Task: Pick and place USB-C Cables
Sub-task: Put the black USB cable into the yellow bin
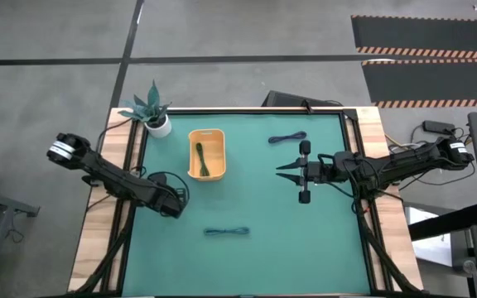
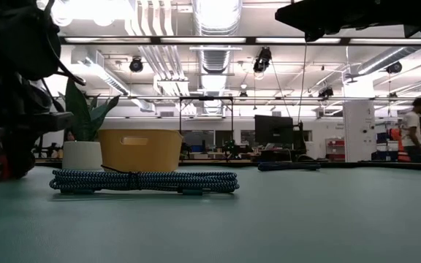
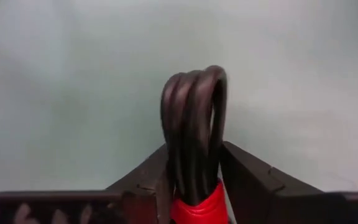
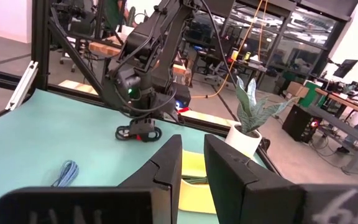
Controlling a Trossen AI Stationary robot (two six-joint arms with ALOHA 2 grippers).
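My left gripper (image 1: 171, 204) is low over the table's left part, shut on the black cable with the red band (image 3: 194, 124). My right gripper (image 1: 281, 170) hovers over the table's right half, pointing left, its fingers (image 4: 166, 162) a little apart with nothing between them. The dark green cable (image 1: 199, 159) lies inside the yellow tray (image 1: 206, 132). Flat on the mat near the front edge is the teal-blue cable (image 1: 226, 231) (image 2: 145, 181). The blue-purple cable (image 1: 286, 137) (image 4: 65, 173) lies near the far edge. My left gripper pinches the black cable bundle between its two fingers, just beside its red band (image 3: 197, 202). The bundle's looped end (image 3: 194, 87) sticks out past the fingertips. In the right wrist view the gripper comes down from above and the bundle (image 4: 138, 132) sits at table level under it.
A potted plant (image 1: 151, 112) stands at the far left corner beside the tray. Green mat lies bare between the tray, the teal-blue cable and my right gripper. A black frame rail (image 1: 354, 124) borders the mat. A person (image 2: 413, 131) stands far off in the room.
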